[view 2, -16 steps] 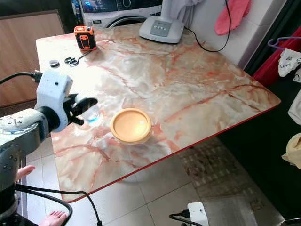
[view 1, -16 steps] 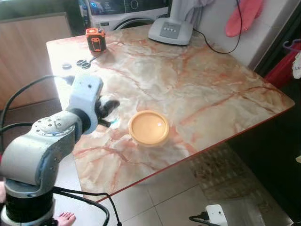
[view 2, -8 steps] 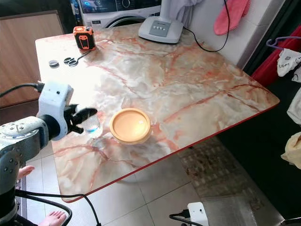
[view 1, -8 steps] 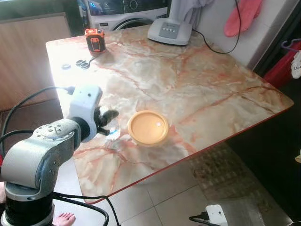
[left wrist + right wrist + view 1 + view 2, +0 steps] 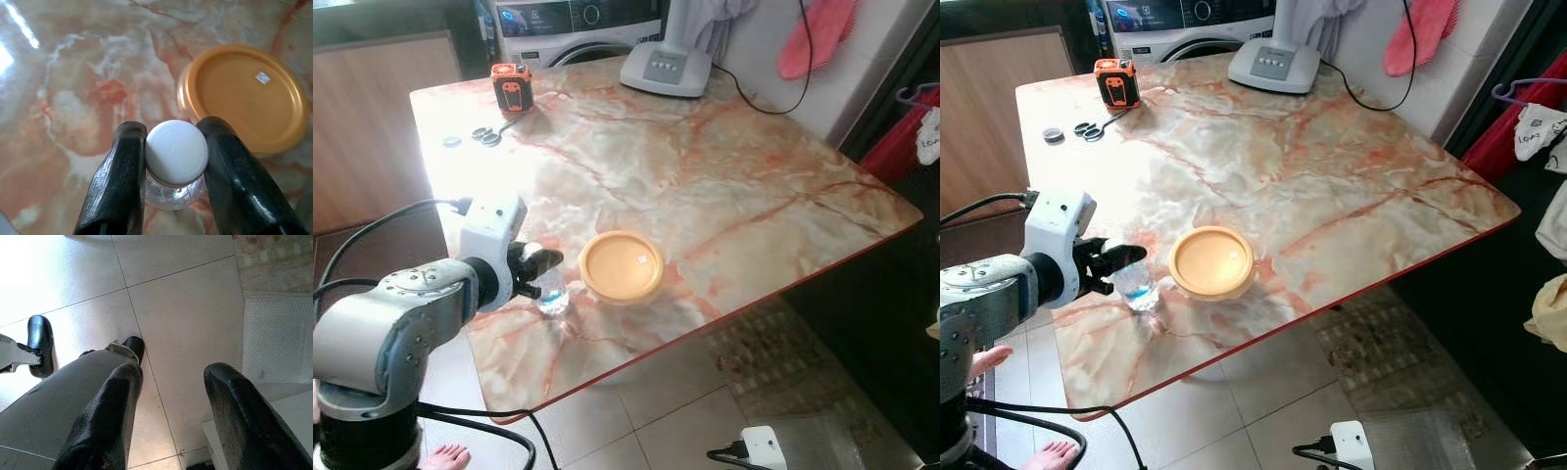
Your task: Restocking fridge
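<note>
My left gripper (image 5: 173, 161) fingers clamped on water bottle (image 5: 1139, 286) cap, beside yellow lid (image 5: 622, 265) on desk (image 5: 724, 186). Set-down step; next, lower towards front edge. Right gripper (image 5: 171, 416) idle, fingers apart.

A marble-patterned surface (image 5: 705, 186) carries a round orange lid (image 5: 622, 265) near its front edge. Just beside the lid, the left claw (image 5: 544, 269) is closed around a small clear bottle (image 5: 552, 294) standing upright. Toward the far corner lie an orange tape measure (image 5: 510, 84) and scissors (image 5: 491, 136). A grey appliance base (image 5: 667, 67) sits at the back, its black cord (image 5: 764, 98) trailing off.
</note>
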Controlling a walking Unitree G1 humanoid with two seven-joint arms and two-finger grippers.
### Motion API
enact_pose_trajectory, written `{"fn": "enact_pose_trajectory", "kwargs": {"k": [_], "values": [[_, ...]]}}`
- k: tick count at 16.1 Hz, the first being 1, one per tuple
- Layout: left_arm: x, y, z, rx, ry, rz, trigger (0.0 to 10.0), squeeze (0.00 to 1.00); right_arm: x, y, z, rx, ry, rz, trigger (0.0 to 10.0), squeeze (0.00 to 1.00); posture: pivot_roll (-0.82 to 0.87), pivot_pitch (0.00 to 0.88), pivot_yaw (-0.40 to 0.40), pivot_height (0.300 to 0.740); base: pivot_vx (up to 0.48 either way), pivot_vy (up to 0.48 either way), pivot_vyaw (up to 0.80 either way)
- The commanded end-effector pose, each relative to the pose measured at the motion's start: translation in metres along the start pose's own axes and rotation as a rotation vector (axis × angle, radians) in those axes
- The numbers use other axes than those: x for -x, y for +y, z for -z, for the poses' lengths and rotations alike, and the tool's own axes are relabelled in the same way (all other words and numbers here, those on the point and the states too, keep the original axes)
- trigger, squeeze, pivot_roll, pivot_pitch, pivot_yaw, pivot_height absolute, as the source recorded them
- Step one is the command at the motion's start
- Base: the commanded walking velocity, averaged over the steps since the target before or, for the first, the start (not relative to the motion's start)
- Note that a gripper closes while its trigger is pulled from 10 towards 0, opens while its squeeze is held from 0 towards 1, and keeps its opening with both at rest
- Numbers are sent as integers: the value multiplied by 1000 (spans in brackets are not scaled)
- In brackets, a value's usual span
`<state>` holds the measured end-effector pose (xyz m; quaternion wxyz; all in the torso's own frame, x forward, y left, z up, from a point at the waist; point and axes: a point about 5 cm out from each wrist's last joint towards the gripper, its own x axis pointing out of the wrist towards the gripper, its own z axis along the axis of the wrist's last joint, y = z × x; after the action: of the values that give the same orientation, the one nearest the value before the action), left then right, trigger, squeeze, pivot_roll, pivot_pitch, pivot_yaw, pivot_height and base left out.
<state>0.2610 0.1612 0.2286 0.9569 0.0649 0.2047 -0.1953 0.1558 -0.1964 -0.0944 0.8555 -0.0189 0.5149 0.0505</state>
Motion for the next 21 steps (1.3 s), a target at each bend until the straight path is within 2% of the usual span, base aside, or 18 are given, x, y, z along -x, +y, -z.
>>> {"fn": "enact_pose_trajectory", "kwargs": {"k": [1,6,10,16,21], "values": [[-4,-5,15,5,114,58,10000,0,1,-2,7,-2,25,2,10000,0,108,115,-80,740,0,0,0],[5,-2,17,-120,204,132,10000,0,1,-1,6,-13,23,2,10000,0,109,109,-67,740,0,0,0],[11,-6,26,-168,272,199,10000,0,1,0,6,-15,26,-2,10000,0,114,106,-66,740,0,0,0],[12,-11,38,-190,349,292,10000,0,0,1,6,-23,26,1,10000,0,113,103,-63,740,0,0,0],[11,-13,49,-191,395,321,10000,0,0,1,6,-28,25,3,10000,0,111,101,-59,740,0,0,0]]}}
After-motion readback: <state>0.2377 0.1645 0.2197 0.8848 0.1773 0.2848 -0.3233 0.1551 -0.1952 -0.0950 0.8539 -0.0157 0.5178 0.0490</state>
